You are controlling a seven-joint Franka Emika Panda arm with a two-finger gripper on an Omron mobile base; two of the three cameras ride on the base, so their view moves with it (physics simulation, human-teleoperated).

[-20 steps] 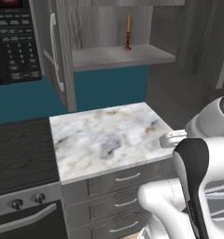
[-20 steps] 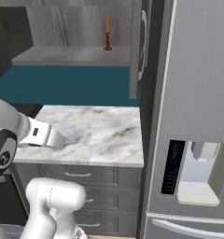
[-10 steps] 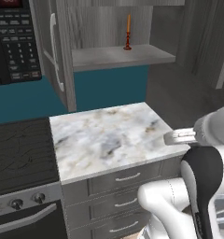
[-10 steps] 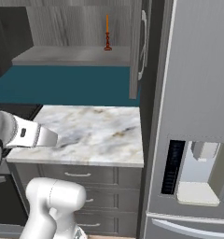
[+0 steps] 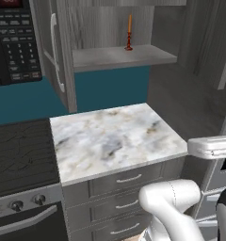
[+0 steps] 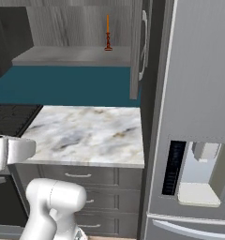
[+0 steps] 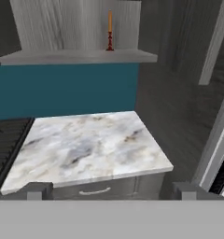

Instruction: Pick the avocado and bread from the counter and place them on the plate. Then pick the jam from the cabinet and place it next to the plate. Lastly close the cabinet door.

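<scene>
The marble counter (image 5: pixel 115 139) lies bare in front of me. Above it the grey cabinet (image 5: pixel 119 56) stands open, its cabinet door (image 5: pixel 58 56) swung out to the left with the silver bar handle showing. On the shelf stands just a tall thin orange candle in a dark-red holder (image 5: pixel 129 34). The avocado, bread, plate and jam are out of view. My gripper (image 7: pixel 112 191) hangs in front of the counter's edge, well back from it, its fingertips (image 7: pixel 38 190) wide apart and nothing between them. The white hand (image 5: pixel 211 147) shows at the right, off the counter's right corner.
A black stove top (image 5: pixel 20 155) adjoins the counter on the left, with a microwave (image 5: pixel 13 42) above it. Grey drawers (image 5: pixel 129 181) sit under the counter. A steel fridge (image 6: pixel 194 117) stands to the right. A dark grey side wall (image 7: pixel 174 93) borders the counter's right end.
The hand has drawn back off the counter's right front corner, sliding right in the left base view and left in the right base view. The fingers stayed wide apart.
</scene>
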